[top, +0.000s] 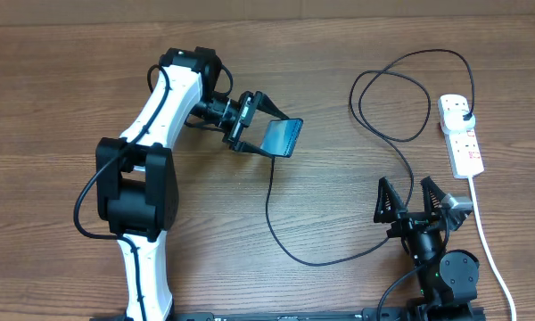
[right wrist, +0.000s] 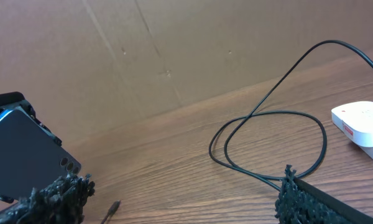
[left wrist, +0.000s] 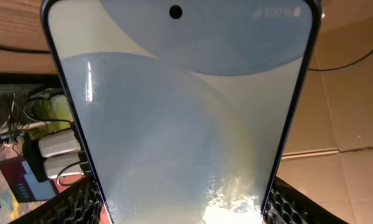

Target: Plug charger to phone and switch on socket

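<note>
Left gripper is clamped on the phone, holding it tilted, left of centre, and its lit screen fills the left wrist view. The charger runs from its plug in the socket at the far right and loops across the wood. Its free end comes up just under the phone; joined or not, I cannot tell. Right gripper sits near the front edge, fingers spread wide, holding nothing, with the cable passing beneath it.
</note>
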Controlling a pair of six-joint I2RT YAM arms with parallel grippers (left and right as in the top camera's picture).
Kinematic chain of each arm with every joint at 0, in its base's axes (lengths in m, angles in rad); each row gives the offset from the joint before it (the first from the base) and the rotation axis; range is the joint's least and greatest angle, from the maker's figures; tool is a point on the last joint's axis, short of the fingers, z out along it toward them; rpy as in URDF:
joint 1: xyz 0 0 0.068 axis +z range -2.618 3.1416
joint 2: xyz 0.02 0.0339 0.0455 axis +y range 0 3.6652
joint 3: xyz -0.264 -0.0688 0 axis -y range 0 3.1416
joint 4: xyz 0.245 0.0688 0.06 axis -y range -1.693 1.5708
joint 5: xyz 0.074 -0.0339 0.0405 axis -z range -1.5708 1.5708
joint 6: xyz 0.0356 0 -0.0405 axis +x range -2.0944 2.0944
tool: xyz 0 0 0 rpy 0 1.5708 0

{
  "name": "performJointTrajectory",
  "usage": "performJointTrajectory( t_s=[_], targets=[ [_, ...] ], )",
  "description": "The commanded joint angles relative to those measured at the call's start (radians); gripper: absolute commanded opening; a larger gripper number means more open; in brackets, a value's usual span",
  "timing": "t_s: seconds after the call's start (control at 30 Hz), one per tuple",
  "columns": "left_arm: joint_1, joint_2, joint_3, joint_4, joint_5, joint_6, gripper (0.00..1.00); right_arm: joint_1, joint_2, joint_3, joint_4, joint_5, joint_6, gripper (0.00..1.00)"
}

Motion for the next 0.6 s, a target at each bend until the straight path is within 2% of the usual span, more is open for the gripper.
performJointTrajectory(
  t_s=[0.0, 0.33, 0.57],
  targets=[
    [0.019, -0.008, 0.031, -0.022, 0.040, 0.065, 0.63, -0.003, -0.002, -0.011, 0.006, 0.002, -0.008, 1.00],
    [0.061, -0.008, 0.031, -0.106, 0.057, 0.172, 0.63, -0.003, -0.002, -0.011, 0.006, 0.002, -0.008, 1.00],
    [0.064, -0.008, 0.031, -0.111, 0.038, 0.186, 0.61, -0.003, -0.002, -0.011, 0.006, 0.002, -0.008, 1.00]
  ],
)
